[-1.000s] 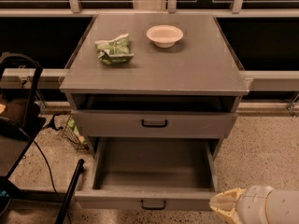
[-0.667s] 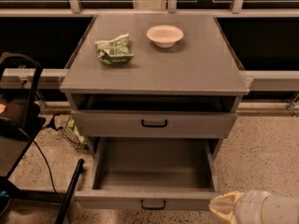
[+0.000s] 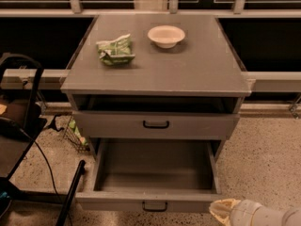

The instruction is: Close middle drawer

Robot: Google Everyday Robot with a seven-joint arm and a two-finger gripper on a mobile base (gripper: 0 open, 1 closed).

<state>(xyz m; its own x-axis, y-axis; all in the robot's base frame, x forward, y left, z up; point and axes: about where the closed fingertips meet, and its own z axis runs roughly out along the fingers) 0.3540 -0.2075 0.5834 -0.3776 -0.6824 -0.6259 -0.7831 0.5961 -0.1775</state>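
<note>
At frame centre, the bench (image 3: 197, 74) stands with two drawers showing. At lower centre, the middle drawer (image 3: 155, 173) is pulled far out, its grey interior exposed and its front panel nearest the camera. Closing appears not yet begun; the whole push is left to do. At lower right, the end effector (image 3: 225, 211) sits just beside the panel's right end; its fingers are together. A bowl (image 3: 166, 35) and a packet (image 3: 115, 50) rest on top.
</note>
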